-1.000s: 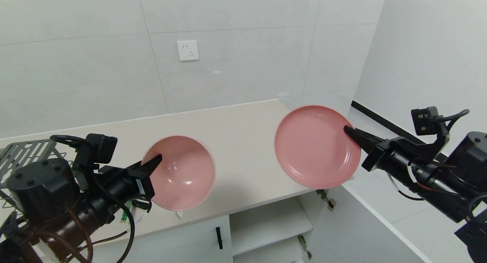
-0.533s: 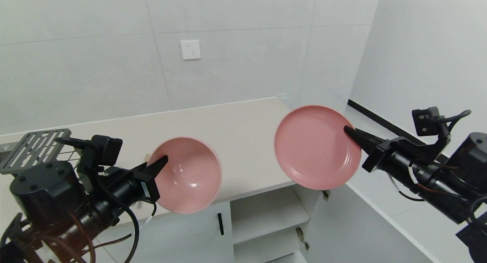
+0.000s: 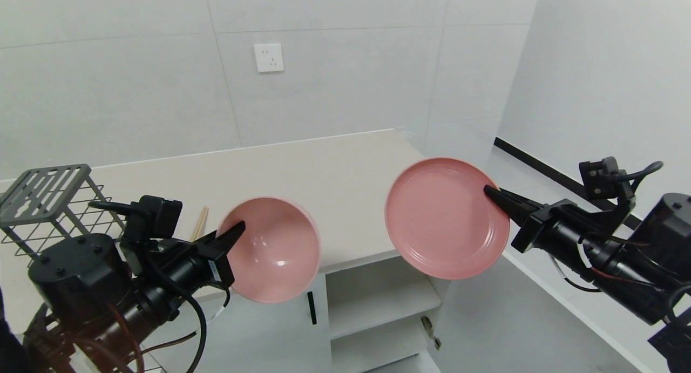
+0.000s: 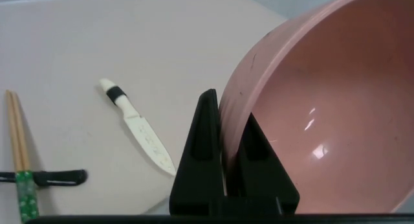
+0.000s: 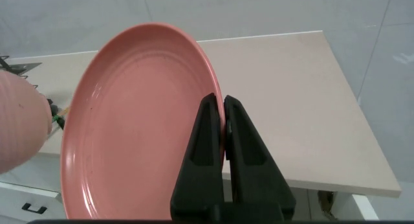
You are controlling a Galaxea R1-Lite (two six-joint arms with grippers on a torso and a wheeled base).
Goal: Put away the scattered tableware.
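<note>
My left gripper [image 3: 233, 234] is shut on the rim of a pink bowl [image 3: 275, 250], held tilted in the air over the counter's front edge; the same bowl [image 4: 323, 114] and gripper [image 4: 226, 123] appear in the left wrist view. My right gripper [image 3: 492, 196] is shut on the rim of a pink plate [image 3: 442, 216], held tilted above the counter's right corner; the right wrist view has the plate [image 5: 129, 114] and the gripper [image 5: 223, 117]. On the counter lie a white knife [image 4: 137, 127] and wooden chopsticks [image 4: 18, 153], whose tips also show behind my left arm [image 3: 198, 223].
A beige counter [image 3: 324, 168] runs along a tiled wall. A dark wire rack [image 3: 46, 200] stands at its left end. Below the front edge an open white cabinet with shelves [image 3: 378, 303] sits beside a closed door with a black handle [image 3: 312, 307]. A black-handled utensil [image 4: 45, 177] lies by the chopsticks.
The head view has shifted, so the counter, rack and cabinet sit differently in the picture. Both grippers keep their hold on the bowl and the plate.
</note>
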